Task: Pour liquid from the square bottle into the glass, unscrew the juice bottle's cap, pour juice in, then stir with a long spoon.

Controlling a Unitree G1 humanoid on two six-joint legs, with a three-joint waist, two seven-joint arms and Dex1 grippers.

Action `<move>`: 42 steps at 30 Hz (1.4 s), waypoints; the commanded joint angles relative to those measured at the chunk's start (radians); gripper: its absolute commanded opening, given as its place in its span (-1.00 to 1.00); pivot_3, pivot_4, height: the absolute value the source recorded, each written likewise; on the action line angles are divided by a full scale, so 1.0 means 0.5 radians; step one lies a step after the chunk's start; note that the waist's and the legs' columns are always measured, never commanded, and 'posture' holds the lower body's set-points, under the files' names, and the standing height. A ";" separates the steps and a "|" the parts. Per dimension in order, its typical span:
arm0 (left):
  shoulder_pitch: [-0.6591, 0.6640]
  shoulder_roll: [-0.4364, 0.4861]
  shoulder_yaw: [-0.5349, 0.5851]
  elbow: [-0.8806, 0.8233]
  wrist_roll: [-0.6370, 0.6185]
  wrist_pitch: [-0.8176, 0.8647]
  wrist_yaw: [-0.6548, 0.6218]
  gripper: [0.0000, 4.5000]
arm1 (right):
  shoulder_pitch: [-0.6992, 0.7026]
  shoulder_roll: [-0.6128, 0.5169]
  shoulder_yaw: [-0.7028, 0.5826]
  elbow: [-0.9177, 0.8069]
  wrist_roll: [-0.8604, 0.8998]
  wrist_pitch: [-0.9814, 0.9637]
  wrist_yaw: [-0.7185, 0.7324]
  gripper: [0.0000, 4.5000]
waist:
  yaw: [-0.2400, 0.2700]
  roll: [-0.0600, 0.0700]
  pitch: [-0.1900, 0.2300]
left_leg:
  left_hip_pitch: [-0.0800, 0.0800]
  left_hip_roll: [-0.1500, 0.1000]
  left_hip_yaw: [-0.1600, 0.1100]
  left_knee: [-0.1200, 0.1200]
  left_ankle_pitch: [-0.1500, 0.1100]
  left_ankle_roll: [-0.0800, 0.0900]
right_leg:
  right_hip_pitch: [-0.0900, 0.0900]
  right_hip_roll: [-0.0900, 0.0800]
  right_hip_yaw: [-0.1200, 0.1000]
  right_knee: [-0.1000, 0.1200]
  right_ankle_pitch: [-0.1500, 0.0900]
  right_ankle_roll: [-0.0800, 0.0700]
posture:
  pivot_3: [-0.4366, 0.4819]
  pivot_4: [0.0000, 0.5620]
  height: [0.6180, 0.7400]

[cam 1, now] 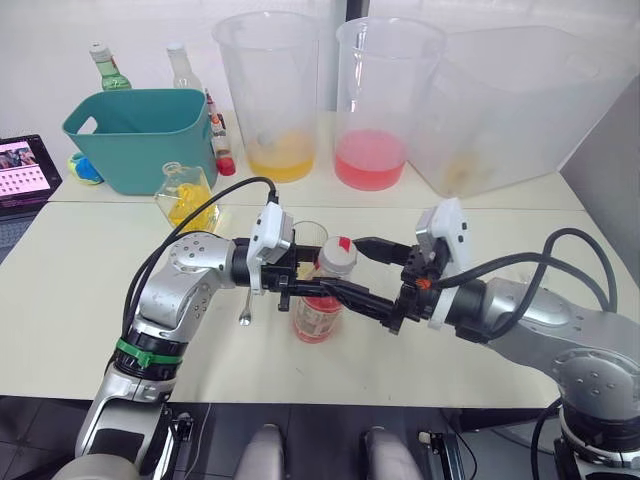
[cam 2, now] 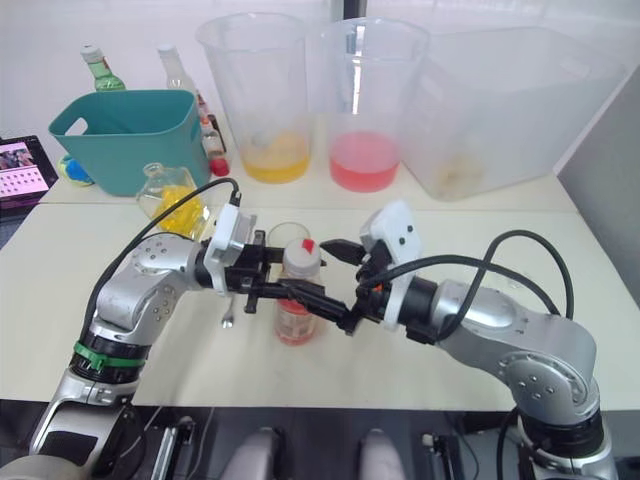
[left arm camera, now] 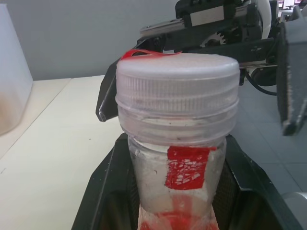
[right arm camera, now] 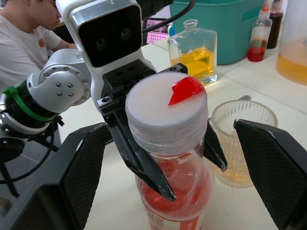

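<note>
Here the pale counter carries the juice bottle, upright beside the glass; the left hand clamps its neck, while the right hand spreads wide around the cap.

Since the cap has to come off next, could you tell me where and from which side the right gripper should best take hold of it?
Probably the cap's ribbed side wall, approached from the robot's right, one finger either side. The juice bottle stands upright, the left gripper clamps its neck just below, and the right gripper is open around it.
</note>
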State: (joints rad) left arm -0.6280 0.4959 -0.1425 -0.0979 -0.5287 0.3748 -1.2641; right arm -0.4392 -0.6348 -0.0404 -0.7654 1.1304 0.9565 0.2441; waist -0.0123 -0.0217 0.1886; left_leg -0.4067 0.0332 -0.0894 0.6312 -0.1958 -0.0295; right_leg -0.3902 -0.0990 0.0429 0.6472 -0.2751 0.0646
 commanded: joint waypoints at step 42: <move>0.179 0.201 0.072 -0.187 0.034 0.162 0.101 -0.32 | -1.313 0.073 0.881 1.548 -1.215 -1.168 2.612 -0.25 | -0.033 0.001 0.000 | 0.005 0.003 0.001 0.000 0.000 0.000 | 0.001 0.003 0.000 0.002 0.000 -0.001 | -0.05 -0.47 1.00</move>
State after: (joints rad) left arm -0.5610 0.5859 -0.0974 -0.2034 -0.5225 0.4176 -1.2423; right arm -1.0660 -0.6145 0.3644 0.0029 0.5481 0.4340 1.4424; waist -0.0286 -0.0212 0.1884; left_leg -0.4043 0.0348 -0.0892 0.6311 -0.1957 -0.0296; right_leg -0.3901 -0.0974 0.0429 0.6481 -0.2752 0.0643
